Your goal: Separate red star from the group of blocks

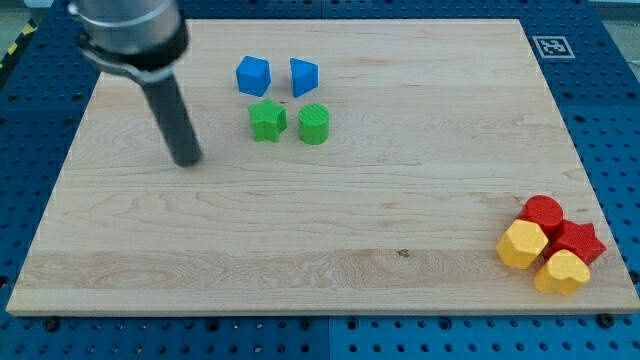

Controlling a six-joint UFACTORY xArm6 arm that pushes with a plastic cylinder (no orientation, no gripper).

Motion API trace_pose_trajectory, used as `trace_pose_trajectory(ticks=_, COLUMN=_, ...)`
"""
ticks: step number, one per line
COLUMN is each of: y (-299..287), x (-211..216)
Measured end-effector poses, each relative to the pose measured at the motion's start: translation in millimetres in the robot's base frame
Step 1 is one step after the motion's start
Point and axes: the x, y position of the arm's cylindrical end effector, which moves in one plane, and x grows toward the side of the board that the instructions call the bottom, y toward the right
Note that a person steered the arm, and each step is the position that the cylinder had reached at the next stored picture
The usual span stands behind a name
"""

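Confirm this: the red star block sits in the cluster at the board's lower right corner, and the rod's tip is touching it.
Wrong on contact. In the camera view, my tip stands far off at the view's upper left, left of the green star block. The red star block does sit in the lower right cluster, against the yellow heart block.

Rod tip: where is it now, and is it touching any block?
My tip: touching nothing, resting on bare board to the view's left of the green star, far from the red star.

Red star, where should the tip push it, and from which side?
Judging by its pose, press the red star on its left points, pushing rightward: red block, yellow blocks crowd its left. My tip is far away, left of the green blocks.
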Motion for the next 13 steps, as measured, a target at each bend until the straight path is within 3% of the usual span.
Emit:
trace_pose_trajectory(ticks=3, y=293.2, x=0.7)
trace_pose_trajectory(ticks=5, y=395.2, x=60.1)
trace_pose_trajectory(ticks=8, y=395.9, x=115.3)
trace_pose_trajectory(ticks=13, y=326.9, x=113.0)
